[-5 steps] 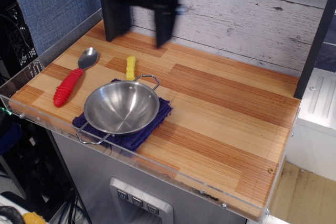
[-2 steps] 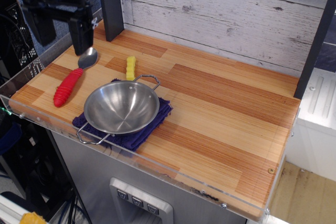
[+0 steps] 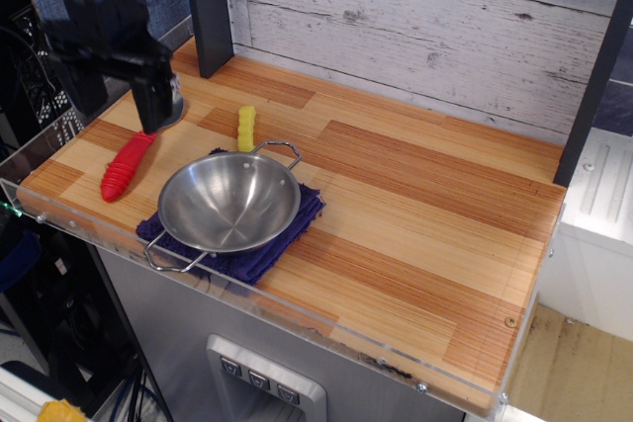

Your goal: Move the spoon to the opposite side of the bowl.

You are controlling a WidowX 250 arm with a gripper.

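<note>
On the wood worktop [image 3: 415, 195] we see the open gripper [image 3: 119, 111] right over the spoon [image 3: 127, 165], whose handle runs toward the near-left, left of the bowl [image 3: 228, 201].

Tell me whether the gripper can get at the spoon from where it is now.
Probably yes. The gripper hangs open right over the spoon, hiding its head end; the red handle lies bare on the wooden table, apart from the bowl, with nothing between.
</note>
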